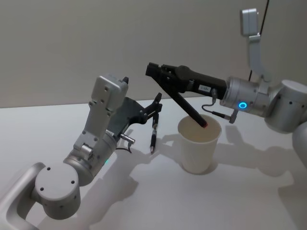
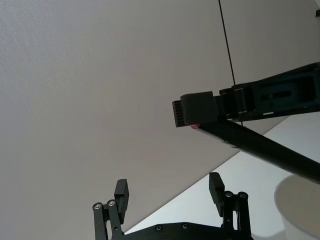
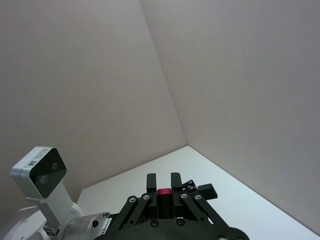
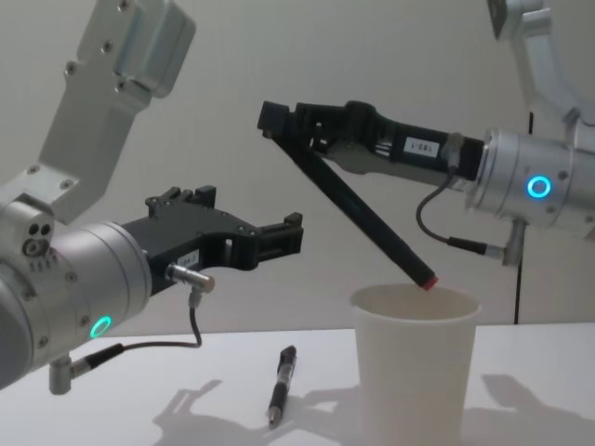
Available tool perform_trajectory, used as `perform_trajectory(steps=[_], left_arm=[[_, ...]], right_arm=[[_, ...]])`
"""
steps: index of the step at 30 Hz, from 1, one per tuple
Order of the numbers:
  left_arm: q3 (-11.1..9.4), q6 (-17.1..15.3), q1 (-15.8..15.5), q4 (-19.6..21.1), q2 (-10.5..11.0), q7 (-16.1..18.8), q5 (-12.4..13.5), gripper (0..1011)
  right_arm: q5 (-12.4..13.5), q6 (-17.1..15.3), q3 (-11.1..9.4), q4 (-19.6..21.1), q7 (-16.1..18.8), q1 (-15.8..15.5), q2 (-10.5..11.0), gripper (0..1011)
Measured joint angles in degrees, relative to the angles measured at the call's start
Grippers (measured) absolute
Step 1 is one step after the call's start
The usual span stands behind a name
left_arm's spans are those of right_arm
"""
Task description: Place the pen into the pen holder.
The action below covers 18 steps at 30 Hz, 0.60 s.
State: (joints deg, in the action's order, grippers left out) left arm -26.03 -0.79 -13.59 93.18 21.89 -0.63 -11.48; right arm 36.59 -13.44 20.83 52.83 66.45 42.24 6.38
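Left arm: silver, reaching in over the table's near left corner. Left gripper point(image 1: 156, 106): raised above the table point(image 1: 57, 129); its fingers point(image 2: 121, 192) are spread wide with nothing between them. Loose pen point(image 1: 153, 136): dark and slim, lying flat on the table below the left gripper and apart from it. It lies in from the far edge, near the pen holder's left side without touching it. Right gripper point(image 1: 154, 71): black, reaching leftward from the table's right side and held high, up and to the left of the pen holder. Its fingers are pressed together on the upper end of the black pen point(image 1: 184, 104); the right wrist view shows a red part pinched between them. Black pen: long and tilted, its top at the right gripper and its red-tipped lower end slanting down to the right. From the head view the tip sits within the pen holder's mouth; from the chest view it is level with the rim. Contact with the rim cannot be told. Pen holder point(image 1: 199, 146): white paper cup, upright on the table, mouth open, in from the far edge. Right arm: silver with a lit blue ring, entering from the right.
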Motion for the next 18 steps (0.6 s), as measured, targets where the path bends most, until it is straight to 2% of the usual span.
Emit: perform_trajectory(steps=[18], left_arm=[[0.0,0.0,0.0,0.0,0.0,0.0,0.0,1001]], right_arm=[[-2.3,0.8,1.3,0.0,-1.9,-0.3,0.4,157]])
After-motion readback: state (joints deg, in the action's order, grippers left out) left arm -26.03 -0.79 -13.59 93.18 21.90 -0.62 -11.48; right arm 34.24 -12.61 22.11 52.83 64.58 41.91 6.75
